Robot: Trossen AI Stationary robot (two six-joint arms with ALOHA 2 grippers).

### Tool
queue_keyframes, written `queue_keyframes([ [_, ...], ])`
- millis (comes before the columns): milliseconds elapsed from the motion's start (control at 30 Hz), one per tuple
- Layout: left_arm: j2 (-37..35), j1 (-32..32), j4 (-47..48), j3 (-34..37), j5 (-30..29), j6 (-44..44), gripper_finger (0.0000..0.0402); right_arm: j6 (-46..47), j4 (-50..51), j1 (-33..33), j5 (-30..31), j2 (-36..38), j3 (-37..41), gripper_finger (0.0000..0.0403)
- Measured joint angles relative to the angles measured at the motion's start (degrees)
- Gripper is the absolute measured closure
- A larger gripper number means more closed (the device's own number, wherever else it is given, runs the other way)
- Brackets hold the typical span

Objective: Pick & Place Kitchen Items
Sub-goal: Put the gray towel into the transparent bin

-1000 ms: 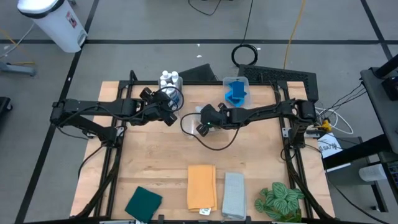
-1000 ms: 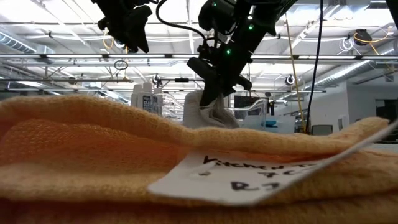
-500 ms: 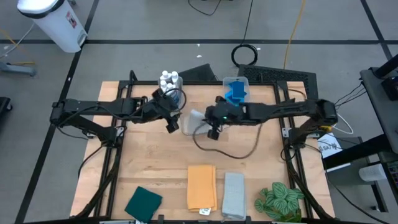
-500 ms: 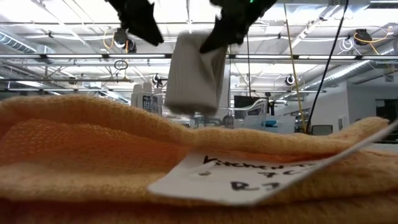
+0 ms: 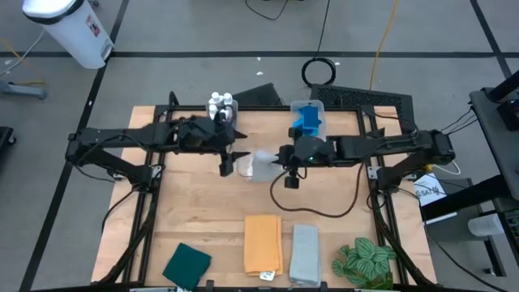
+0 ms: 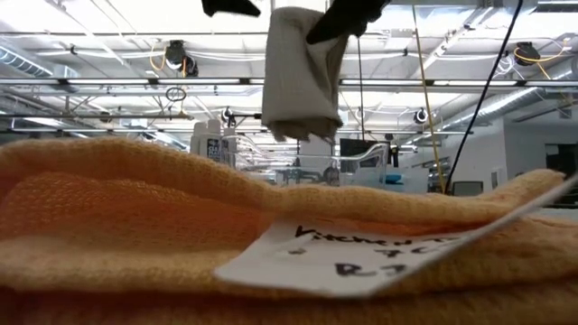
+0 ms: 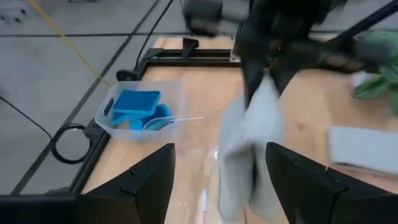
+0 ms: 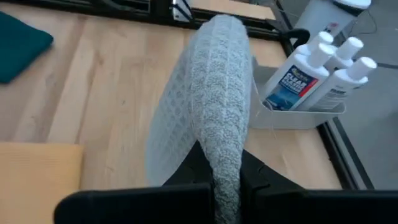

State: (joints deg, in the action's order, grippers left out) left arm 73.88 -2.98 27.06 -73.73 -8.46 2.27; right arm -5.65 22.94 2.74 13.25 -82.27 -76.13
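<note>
With your right gripper (image 5: 278,158) clamped on the hanging grey cloth (image 6: 301,72) mid-table, bring the open left gripper (image 5: 235,160) squarely onto its free edge before closing.

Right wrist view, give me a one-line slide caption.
Right hand holds a grey cloth above the table, white bottles beyond.

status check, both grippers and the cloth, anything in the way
Right gripper shut on grey cloth, lifted mid-table. Left gripper open, facing it. Nothing between them.
</note>
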Motion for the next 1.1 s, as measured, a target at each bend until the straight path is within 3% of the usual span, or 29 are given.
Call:
queue_keyframes([
  [133,4.7,0.0,14.7,-11.2,6.4,-0.9,0.0147,-1.0,-0.7,0.0,-0.1,-2.2,0.1,0.0402],
  [267,11.8,0.1,23.3,-19.7,12.6,-0.7,0.0147,-2.4,-3.9,0.0,0.0,-3.9,0.0,0.0402],
  [500,23.0,0.0,31.8,-27.2,10.0,1.3,0.0147,-3.0,-5.1,0.0,0.0,-4.8,0.0,0.0402],
  [733,25.5,0.0,32.7,-27.3,9.5,3.8,0.0153,-2.8,-4.6,0.0,-3.2,-4.8,0.0,0.0402],
  [867,24.8,0.0,32.4,-27.5,10.0,4.5,0.0206,-2.8,-4.7,0.0,-7.9,-4.5,0.0,0.0402],
  [1033,24.8,0.0,33.6,-27.5,10.3,3.8,0.0348,-2.8,-4.4,0.0,-8.8,-4.5,0.0,0.0395],
  [1100,24.8,0.0,34.0,-27.5,10.6,3.5,0.0382,-2.1,-3.5,0.0,-8.7,-3.9,0.0,0.0386],
])
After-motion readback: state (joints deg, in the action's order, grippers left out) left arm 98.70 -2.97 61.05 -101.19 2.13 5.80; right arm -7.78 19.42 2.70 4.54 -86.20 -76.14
